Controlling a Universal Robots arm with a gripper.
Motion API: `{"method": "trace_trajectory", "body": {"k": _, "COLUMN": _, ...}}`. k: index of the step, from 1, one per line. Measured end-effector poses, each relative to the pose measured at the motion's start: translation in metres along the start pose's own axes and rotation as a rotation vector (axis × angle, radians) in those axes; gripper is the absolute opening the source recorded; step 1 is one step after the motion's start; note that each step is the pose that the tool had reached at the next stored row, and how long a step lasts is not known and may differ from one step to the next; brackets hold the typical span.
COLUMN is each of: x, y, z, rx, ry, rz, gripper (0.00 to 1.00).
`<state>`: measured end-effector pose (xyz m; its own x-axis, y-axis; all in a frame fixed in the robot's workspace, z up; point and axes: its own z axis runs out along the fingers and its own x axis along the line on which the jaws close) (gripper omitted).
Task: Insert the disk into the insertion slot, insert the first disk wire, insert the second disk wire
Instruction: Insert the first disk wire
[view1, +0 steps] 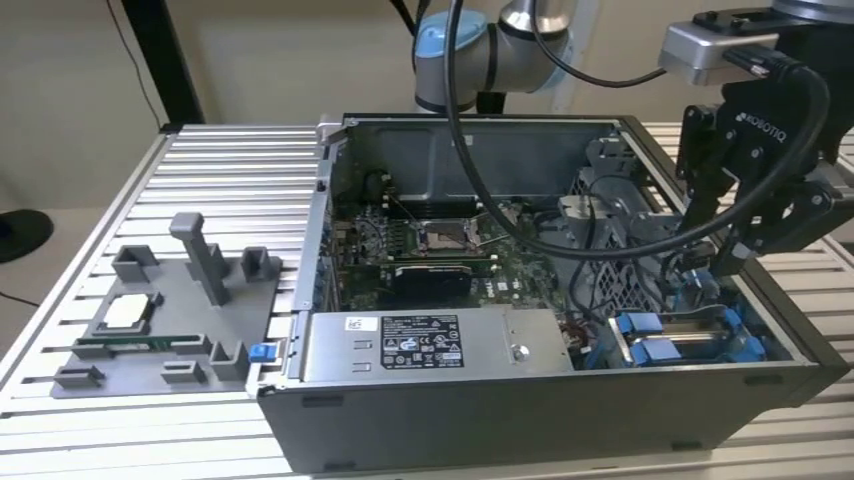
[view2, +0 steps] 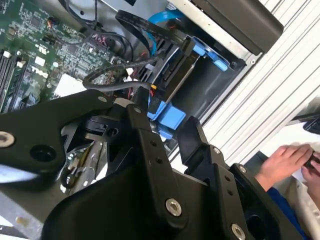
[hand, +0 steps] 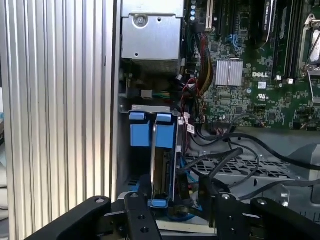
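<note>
Judging from how things lie, the first step looks done: the disk (hand: 161, 160) stands on its edge inside the insertion slot (hand: 145, 108), just below the pincer (hand: 177, 202). The pincer's black fingers are spread and hold nothing, so the wire steps seem to be in hand. A next move would call for fine aim, because loose black cables (hand: 227, 152) hang just beside the fingertips. The disk is flat silver metal in a smooth, bright blue plastic frame. The slot is dull grey sheet metal.
</note>
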<state>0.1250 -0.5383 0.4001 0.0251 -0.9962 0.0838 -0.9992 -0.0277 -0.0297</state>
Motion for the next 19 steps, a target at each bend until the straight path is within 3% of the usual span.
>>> {"method": "trace_trajectory", "body": {"k": 4, "x": -0.0027, "y": 0.0001, "z": 0.0027, "rx": 0.0051, "ry": 0.0114, "rz": -0.016, "gripper": 1.00}}
{"method": "trace_trajectory", "body": {"k": 11, "x": -0.0057, "y": 0.0007, "z": 0.0057, "rx": 0.0149, "ry": 0.0118, "rz": -0.026, "gripper": 1.00}}
{"method": "trace_trajectory", "body": {"k": 19, "x": -0.0078, "y": 0.0014, "z": 0.0070, "rx": 0.0164, "ry": 0.0123, "rz": -0.027, "gripper": 1.00}}
